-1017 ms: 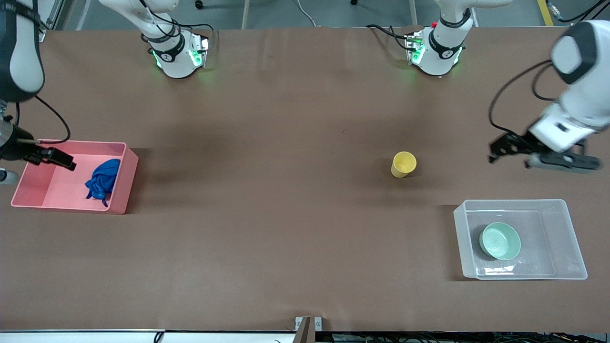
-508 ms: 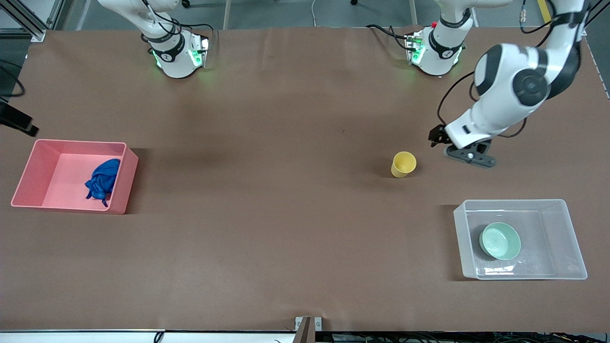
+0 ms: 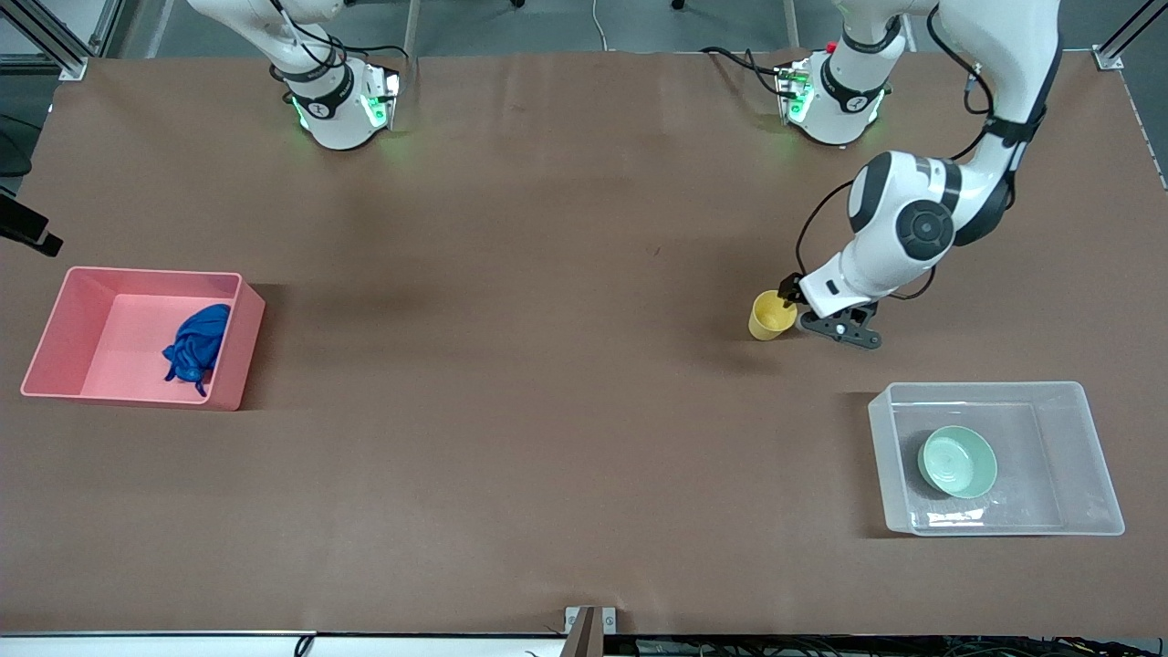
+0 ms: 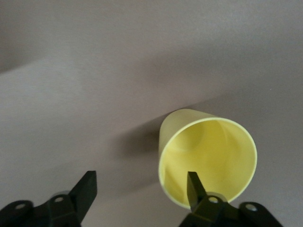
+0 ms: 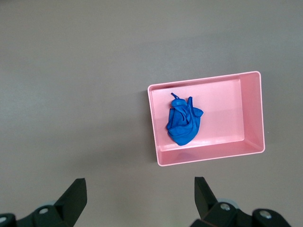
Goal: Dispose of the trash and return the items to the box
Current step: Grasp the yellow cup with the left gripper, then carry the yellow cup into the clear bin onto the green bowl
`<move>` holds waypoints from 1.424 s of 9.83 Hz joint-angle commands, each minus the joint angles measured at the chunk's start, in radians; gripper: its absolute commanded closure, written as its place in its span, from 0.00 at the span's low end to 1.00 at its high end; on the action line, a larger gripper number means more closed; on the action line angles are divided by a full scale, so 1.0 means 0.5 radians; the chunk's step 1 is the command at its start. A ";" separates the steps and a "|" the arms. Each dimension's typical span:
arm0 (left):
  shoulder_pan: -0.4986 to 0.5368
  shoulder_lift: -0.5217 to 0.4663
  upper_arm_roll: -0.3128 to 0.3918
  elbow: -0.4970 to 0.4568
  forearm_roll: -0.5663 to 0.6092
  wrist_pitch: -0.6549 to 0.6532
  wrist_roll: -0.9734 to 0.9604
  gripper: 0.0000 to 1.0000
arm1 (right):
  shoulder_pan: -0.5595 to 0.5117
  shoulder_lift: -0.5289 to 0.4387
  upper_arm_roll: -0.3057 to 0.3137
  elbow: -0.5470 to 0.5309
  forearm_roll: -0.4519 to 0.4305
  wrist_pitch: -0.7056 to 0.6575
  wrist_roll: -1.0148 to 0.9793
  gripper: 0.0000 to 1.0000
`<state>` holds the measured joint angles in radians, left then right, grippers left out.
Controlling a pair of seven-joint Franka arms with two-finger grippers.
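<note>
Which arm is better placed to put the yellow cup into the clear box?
Left: the left gripper is open right at the yellow cup, near the clear box. The right gripper is over the pink bin.

Blue cloth (image 3: 194, 351) lies crumpled in a pink bin (image 3: 82, 330); yellow cup (image 3: 772, 315) stands mid-table; green bowl (image 3: 956, 462) sits in the clear box (image 3: 1090, 429).

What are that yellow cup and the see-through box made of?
The yellow cup looks like thin matte plastic: smooth wall, slightly translucent rim. The box appears to be frosted clear plastic, since the table and green bowl show through it.
</note>
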<state>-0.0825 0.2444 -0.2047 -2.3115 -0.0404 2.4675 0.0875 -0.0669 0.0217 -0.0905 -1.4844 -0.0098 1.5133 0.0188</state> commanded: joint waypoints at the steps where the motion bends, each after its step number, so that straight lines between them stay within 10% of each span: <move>1: -0.013 0.106 -0.011 -0.022 0.050 0.096 -0.049 0.84 | 0.002 -0.034 0.015 -0.022 0.026 -0.005 -0.001 0.00; 7: 0.005 -0.059 -0.036 0.118 0.050 -0.227 -0.016 1.00 | 0.066 -0.050 -0.006 -0.022 0.017 -0.005 -0.001 0.00; 14: 0.012 0.259 0.522 1.320 0.044 -0.827 0.282 1.00 | 0.103 -0.068 -0.028 -0.010 -0.032 -0.045 -0.025 0.00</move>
<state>-0.0708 0.2447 0.0114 -1.7894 -0.0376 2.0771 0.2142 -0.0074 0.0062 -0.1204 -1.4821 -0.0125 1.4960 0.0125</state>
